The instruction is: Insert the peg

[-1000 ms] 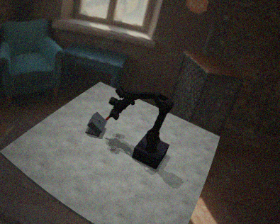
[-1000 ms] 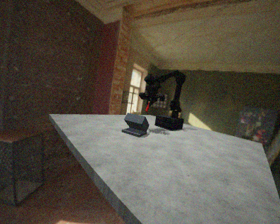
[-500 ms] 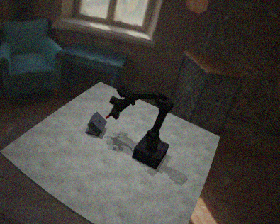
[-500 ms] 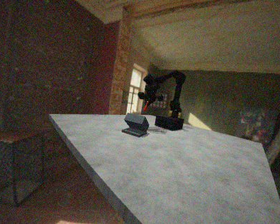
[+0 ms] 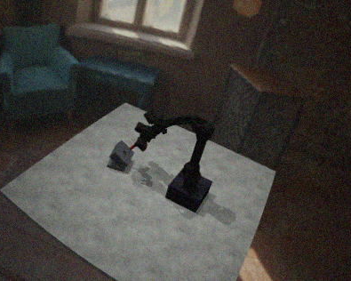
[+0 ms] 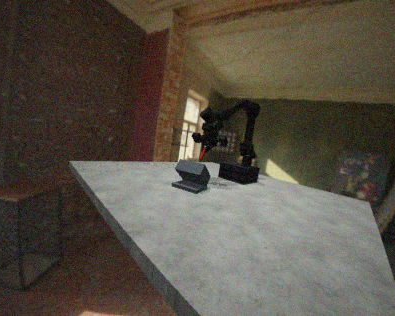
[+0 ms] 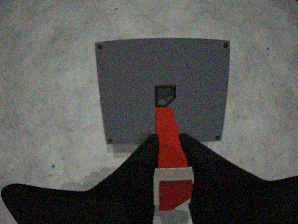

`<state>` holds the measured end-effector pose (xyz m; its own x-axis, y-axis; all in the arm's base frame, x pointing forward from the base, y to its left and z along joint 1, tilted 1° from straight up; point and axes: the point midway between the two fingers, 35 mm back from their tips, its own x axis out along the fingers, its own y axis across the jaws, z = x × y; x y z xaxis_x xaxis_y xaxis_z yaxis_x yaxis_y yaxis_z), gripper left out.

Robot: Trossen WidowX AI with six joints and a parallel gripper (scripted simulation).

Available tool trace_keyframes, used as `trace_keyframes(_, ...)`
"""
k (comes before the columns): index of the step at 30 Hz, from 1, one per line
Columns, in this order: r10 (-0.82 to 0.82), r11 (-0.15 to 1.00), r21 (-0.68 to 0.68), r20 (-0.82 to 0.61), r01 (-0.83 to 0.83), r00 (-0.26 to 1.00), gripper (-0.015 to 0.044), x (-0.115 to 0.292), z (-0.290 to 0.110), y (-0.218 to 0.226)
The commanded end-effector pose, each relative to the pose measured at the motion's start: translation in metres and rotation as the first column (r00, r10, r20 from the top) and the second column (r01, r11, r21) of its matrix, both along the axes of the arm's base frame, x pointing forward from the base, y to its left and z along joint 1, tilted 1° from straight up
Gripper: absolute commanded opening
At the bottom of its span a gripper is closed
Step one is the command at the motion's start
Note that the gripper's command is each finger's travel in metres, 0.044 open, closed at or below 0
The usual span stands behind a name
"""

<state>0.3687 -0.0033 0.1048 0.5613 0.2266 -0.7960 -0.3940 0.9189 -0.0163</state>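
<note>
- Peg (image 7: pixel 169 141), red with flat sides, is clamped between my two dark fingers; the gripper (image 7: pixel 172 192) is closed on its rear portion.
- From the wrist view I see the peg's free end reaching up to the dark hole (image 7: pixel 164 95) in the grey sloped panel (image 7: pixel 127 83); I cannot tell whether the tip has entered or only lines up with it.
- From the top view I see the peg (image 5: pixel 133 146) as a short red stretch between the gripper (image 5: pixel 141 141) and the panel (image 5: pixel 121 154), tilted down toward the panel face.
- The exterior view shows the same: gripper (image 6: pixel 205 142) above and behind the panel (image 6: pixel 192 175), red peg (image 6: pixel 202 153) angled downward.
- Panel sits on the pale mottled table (image 5: pixel 99 213), near the arm's dark base (image 5: pixel 202 193) but apart from it.
- Beyond the table I note a blue armchair (image 5: pixel 30 73) and a window (image 5: pixel 141 15).
</note>
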Motion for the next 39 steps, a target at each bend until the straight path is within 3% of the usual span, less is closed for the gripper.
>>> trace_keyframes(1, 0.003, 1.000, -0.003, 0.003, -0.003, 1.000, 0.0000, 0.004, -0.007, 0.000)
trace_keyframes(39, 0.006, 1.000, -0.007, 0.025, -0.006, 1.000, 0.0000, 0.024, -0.033, 0.006)
